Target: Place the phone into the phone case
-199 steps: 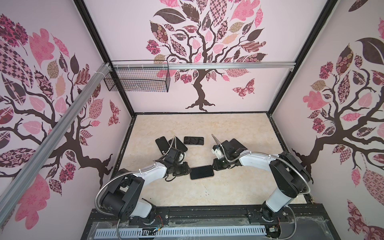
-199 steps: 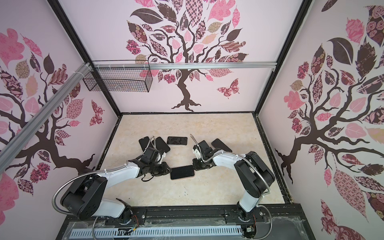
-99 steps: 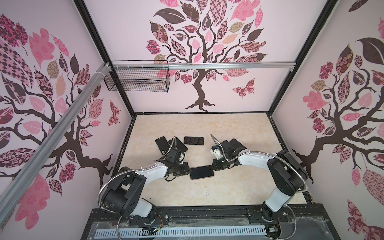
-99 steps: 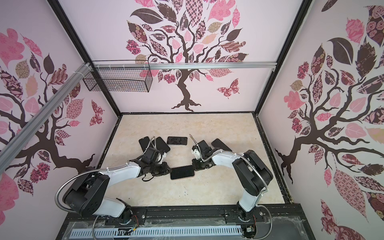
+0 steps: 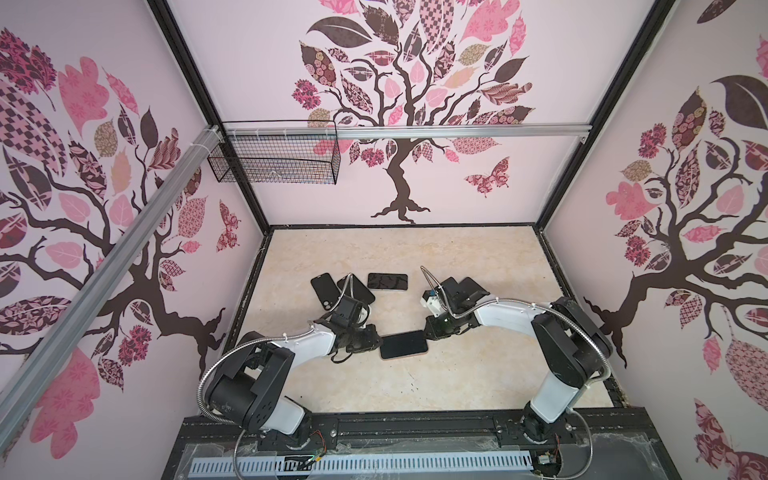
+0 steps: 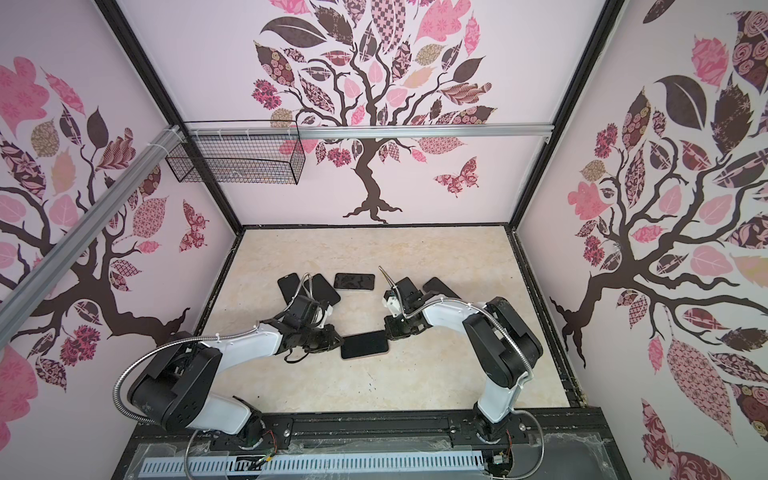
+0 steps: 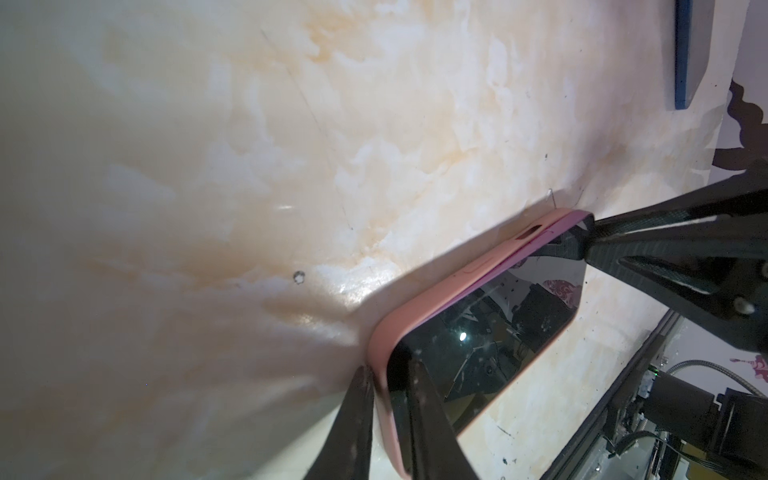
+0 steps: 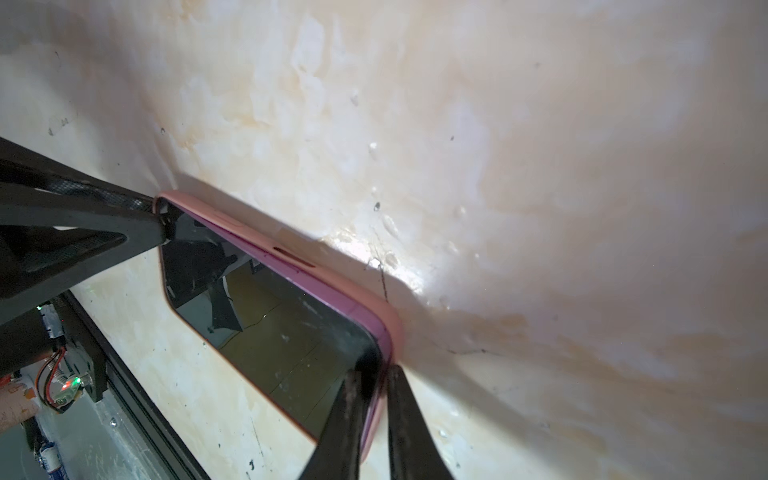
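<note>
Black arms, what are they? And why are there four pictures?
They are two robot arms with pinching grippers. Two pictures look down from above, side by side like two eyes. The other two come from cameras on the wrists, very close up. On the table lies a phone in a pink case. The left gripper and the right gripper each pinch one end of it. Further back lie more dark phones or cases; I cannot tell which.
</note>
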You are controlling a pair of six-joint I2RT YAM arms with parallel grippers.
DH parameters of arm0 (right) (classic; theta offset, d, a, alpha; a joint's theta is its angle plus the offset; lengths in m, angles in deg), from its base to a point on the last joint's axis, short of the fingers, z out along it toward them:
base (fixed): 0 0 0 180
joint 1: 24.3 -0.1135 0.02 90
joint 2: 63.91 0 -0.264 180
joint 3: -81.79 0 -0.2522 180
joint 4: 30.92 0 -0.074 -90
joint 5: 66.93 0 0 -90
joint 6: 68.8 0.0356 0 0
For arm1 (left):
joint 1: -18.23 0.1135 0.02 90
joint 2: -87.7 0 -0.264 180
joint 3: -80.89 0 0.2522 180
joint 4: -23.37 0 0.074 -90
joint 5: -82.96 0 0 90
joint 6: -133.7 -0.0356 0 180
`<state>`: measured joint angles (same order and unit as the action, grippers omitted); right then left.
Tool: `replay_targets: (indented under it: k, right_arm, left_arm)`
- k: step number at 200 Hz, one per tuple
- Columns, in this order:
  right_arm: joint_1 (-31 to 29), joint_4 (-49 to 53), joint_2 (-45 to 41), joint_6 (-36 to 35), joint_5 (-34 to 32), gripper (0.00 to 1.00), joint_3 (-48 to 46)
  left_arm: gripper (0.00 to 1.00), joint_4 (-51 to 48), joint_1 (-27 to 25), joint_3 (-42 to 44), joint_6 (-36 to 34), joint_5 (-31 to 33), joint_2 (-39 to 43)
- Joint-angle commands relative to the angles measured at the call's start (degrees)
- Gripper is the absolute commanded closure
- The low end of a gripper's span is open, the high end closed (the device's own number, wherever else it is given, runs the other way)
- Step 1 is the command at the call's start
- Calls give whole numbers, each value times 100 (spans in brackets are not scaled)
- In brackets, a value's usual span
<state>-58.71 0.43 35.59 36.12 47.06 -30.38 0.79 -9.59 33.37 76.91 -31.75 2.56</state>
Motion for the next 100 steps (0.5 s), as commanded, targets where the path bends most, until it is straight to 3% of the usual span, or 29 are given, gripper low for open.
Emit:
replay_targets:
  k: [1, 100]
  right_arm:
    - [-36, 199, 380, -161, 4, 84, 14]
    - [-142, 140, 971, -107, -259, 85, 25]
  left_arm:
    - [82, 324, -92, 150, 39, -112, -174]
    - [83, 745, -171, 309, 176, -218, -334]
